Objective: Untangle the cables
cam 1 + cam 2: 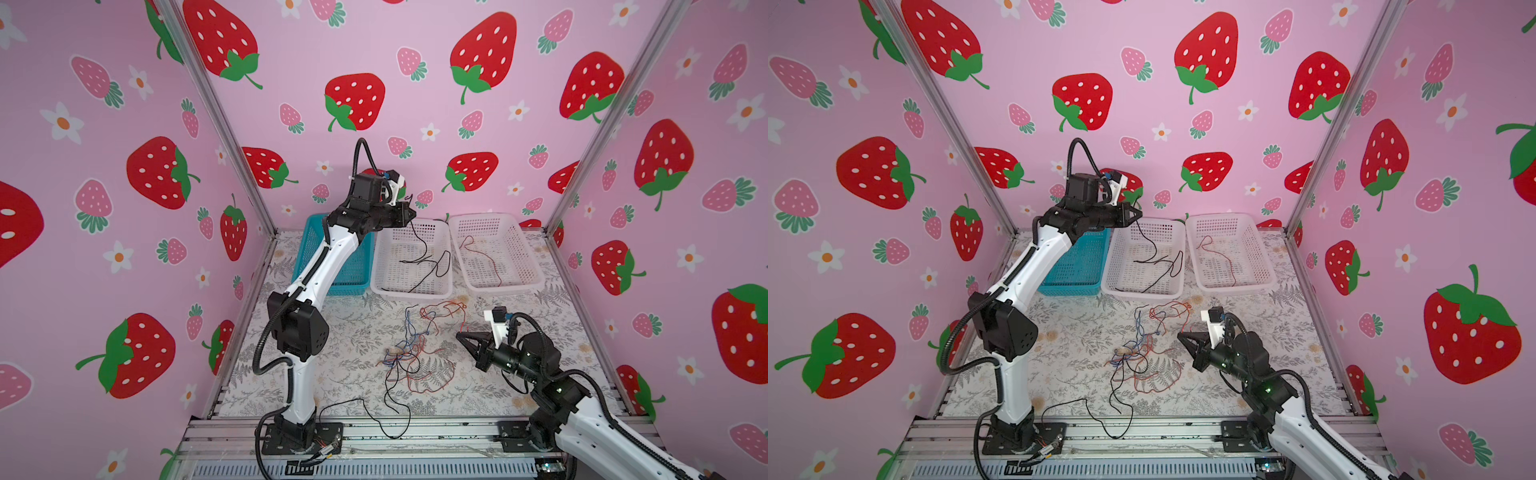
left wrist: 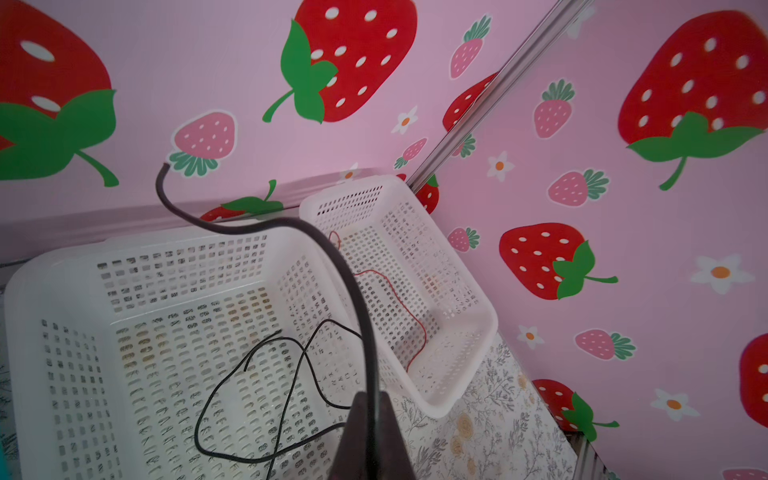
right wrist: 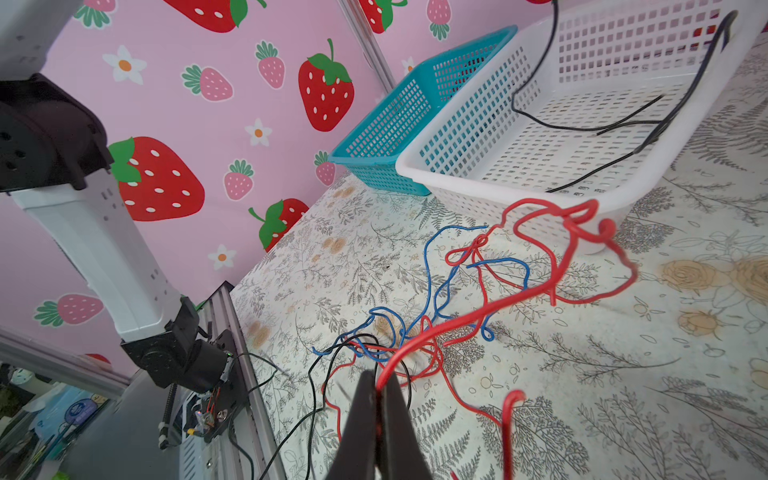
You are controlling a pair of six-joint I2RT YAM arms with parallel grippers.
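Table (image 1: pixel 357 374): flat, under a cloth printed with ferns and roses.
Left arm (image 1: pixel 328 266): elbow bent, reaching towards 12 o'clock; left gripper (image 1: pixel 411 215) is raised over the middle basket's far end, jaws pinched on a black cable (image 2: pixel 369 332) that droops into it.
Right arm (image 1: pixel 582 419): low, entering from 4 o'clock; right gripper (image 1: pixel 459 334) sits at 3 o'clock of the tangle, jaws clamped on a red cable (image 3: pixel 465 320).
Baskets: perforated plastic rectangles in a row at 12 o'clock. The blue basket (image 1: pixel 351 286) is partly hidden by the left arm; then come the middle basket (image 1: pixel 411 293) and the right basket (image 1: pixel 505 287), which holds a red strand (image 2: pixel 411 311).
Cables (image 1: pixel 409 353): thin red, blue and black wires knotted at the table's centre.
Unclear: which strand crosses which.
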